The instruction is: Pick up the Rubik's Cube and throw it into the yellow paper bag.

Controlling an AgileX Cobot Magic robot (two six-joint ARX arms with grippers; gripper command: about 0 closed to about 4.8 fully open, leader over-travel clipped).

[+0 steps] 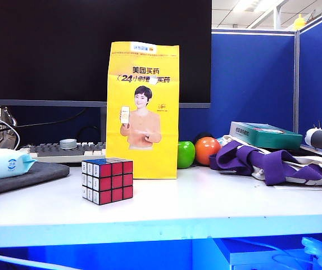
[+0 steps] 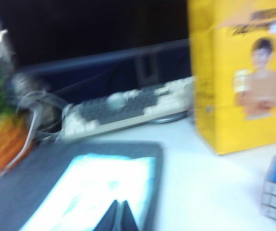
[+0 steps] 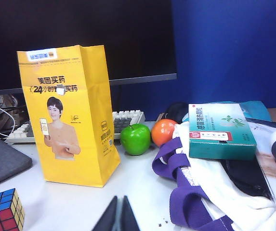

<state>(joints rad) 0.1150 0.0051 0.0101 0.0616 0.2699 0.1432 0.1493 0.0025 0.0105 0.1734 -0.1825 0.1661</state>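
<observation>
The Rubik's Cube (image 1: 107, 180) sits on the white worktop (image 1: 205, 205), just in front of the yellow paper bag (image 1: 143, 109) at about seven o'clock from its base, close to it but not touching. Its blue face is up, with a red face and a white-stickered face towards the exterior camera. The bag stands upright before a dark monitor (image 1: 99, 50).

At three o'clock from the bag lie a green apple (image 1: 186, 154) and an orange fruit (image 1: 207, 150), then a purple-and-white cloth bag (image 1: 273, 166) with a teal box (image 1: 264, 135) on it. At nine o'clock are a keyboard (image 1: 65, 149) and a pack of wet wipes (image 1: 3, 163) on a grey pad (image 1: 31, 177).

Neither arm appears in the exterior view. The left gripper (image 2: 118, 217) is closed and empty above the wipes pack. The right gripper (image 3: 118, 215) is closed too, empty, above bare worktop between the bag and the cloth bag.
</observation>
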